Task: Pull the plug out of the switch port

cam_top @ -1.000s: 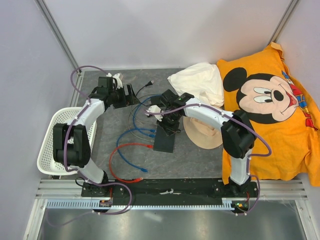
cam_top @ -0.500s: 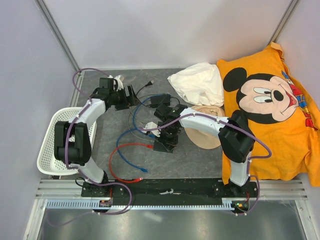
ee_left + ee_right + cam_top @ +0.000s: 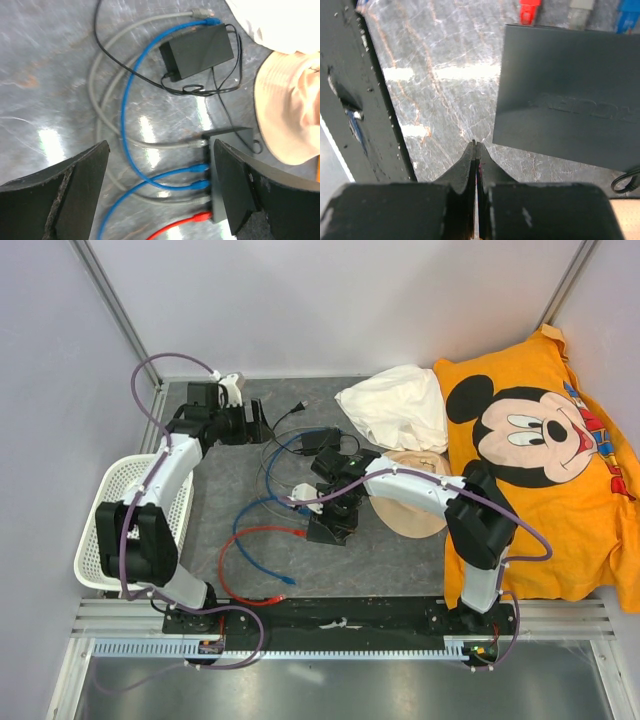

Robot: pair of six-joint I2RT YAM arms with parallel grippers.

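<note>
Fingers (image 3: 80, 185) of the left gripper (image 3: 157, 192) stand wide apart, empty, beyond the white basket (image 3: 100, 530); the right gripper (image 3: 476, 145) sits pinched together on nothing beside the black switch (image 3: 570, 95), whose switch port (image 3: 555, 26) edge holds the red plug (image 3: 530, 10), bare table (image 3: 445, 60) alongside.

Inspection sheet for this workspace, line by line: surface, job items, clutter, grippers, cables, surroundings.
Surface: grey mottled table, glossy where bare.
Job's things: black switch lying flat; plugs seated along one narrow edge, a red plug among them.
Clutter: tan hat, white cloth, orange cartoon shirt, power brick, white basket.
Grippers: left gripper open, over the cables, holding nothing; right gripper shut, empty, tips next to the switch's corner.
Cables: blue cables, grey cable and red cable run into the switch.
Surroundings: white walls, metal rail at the near edge.
</note>
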